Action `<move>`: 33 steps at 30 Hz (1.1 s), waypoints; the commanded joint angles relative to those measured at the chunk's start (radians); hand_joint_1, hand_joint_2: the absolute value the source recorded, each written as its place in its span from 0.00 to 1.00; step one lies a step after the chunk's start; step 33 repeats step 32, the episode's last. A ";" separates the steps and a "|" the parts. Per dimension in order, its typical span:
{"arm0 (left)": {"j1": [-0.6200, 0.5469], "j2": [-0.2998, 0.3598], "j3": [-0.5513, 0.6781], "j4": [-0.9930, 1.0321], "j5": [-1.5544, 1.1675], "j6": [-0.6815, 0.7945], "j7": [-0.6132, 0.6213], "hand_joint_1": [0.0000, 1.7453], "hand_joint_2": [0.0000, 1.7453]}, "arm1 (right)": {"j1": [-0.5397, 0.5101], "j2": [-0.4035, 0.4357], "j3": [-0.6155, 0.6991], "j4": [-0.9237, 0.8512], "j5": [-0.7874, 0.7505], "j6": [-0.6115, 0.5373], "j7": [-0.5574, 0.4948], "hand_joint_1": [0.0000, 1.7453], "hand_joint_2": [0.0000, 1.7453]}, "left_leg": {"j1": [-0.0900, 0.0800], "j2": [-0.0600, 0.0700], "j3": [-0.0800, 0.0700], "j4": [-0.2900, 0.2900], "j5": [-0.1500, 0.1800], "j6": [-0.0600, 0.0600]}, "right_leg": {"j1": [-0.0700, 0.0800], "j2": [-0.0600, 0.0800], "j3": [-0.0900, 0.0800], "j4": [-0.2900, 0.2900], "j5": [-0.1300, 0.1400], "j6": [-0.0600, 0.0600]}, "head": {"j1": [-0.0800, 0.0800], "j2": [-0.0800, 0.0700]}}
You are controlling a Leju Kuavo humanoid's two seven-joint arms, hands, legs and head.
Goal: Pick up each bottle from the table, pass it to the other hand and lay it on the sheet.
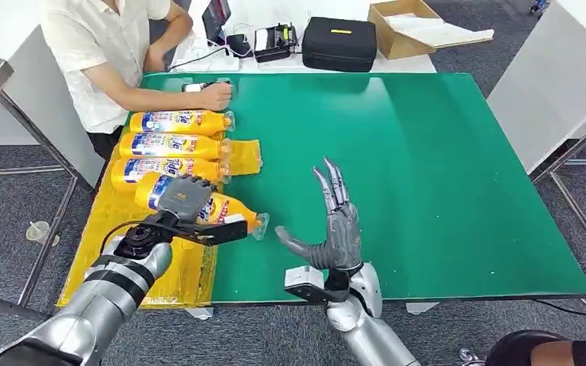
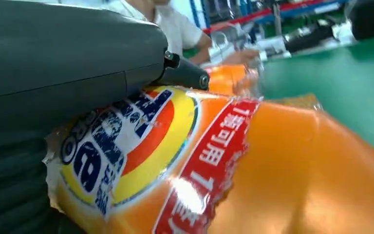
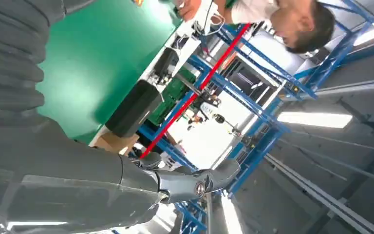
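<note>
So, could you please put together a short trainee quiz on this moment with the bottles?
1. True or false: the right hand holds a bottle.
2. How many bottles lie flat in a row on the yellow sheet, apart from the held bottle?
A) one B) three C) five
3. Fill in: the left hand grips its bottle over the ______ edge of the green mat, as the robot sees it.

Key
1. False: it is empty, fingers spread, above the mat.
2. B: three lie side by side, caps toward the mat.
3. Left, where sheet and mat meet.
</note>
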 commanded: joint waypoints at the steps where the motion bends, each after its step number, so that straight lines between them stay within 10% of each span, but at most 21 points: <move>1: -0.104 -0.011 -0.049 0.158 0.096 -0.120 -0.065 1.00 1.00 | -0.060 -0.046 0.086 0.071 -0.063 -0.059 -0.003 0.00 1.00 | 0.001 0.002 0.002 0.001 -0.001 0.000 | 0.001 0.001 0.003 0.000 -0.001 -0.003 | 0.000 0.000; 3: -0.105 -0.013 -0.044 0.161 0.107 -0.126 -0.068 0.81 1.00 | -0.061 -0.049 0.091 0.073 -0.068 -0.058 -0.003 0.00 1.00 | 0.002 0.002 0.005 0.002 -0.003 0.000 | 0.002 0.000 0.006 0.000 -0.002 -0.004 | 0.000 0.000; 4: -0.108 -0.012 -0.043 0.164 0.109 -0.130 -0.066 0.55 1.00 | -0.062 -0.050 0.091 0.076 -0.077 -0.054 -0.003 0.00 1.00 | 0.001 0.001 0.002 0.001 -0.001 0.000 | 0.001 0.000 0.003 0.000 -0.001 -0.003 | 0.000 0.000; 5: -0.108 -0.012 -0.043 0.164 0.109 -0.130 -0.066 0.55 1.00 | -0.062 -0.050 0.091 0.076 -0.077 -0.054 -0.003 0.00 1.00 | 0.001 0.002 0.004 0.002 -0.002 0.000 | 0.002 0.000 0.005 0.000 -0.002 -0.004 | 0.000 0.000; 6: -0.111 -0.015 -0.036 0.171 0.121 -0.143 -0.058 0.17 1.00 | -0.061 -0.052 0.089 0.076 -0.078 -0.062 -0.003 0.00 1.00 | 0.001 0.001 0.002 0.001 -0.001 0.000 | 0.001 0.000 0.002 0.000 -0.001 -0.002 | 0.000 0.000; 7: -0.117 -0.023 -0.021 0.183 0.144 -0.172 -0.040 0.02 1.00 | -0.061 -0.053 0.087 0.085 -0.078 -0.070 -0.003 0.00 1.00 | 0.001 0.002 0.003 0.001 -0.002 0.000 | 0.002 0.000 0.004 0.000 -0.001 -0.003 | 0.000 0.000; 33: -0.122 -0.018 0.035 0.144 0.301 -0.236 -0.031 0.00 1.00 | -0.064 -0.069 0.085 0.118 -0.055 -0.084 -0.003 0.00 1.00 | 0.001 0.002 0.002 0.000 -0.001 0.000 | 0.001 0.001 0.002 0.000 0.000 -0.002 | 0.000 0.000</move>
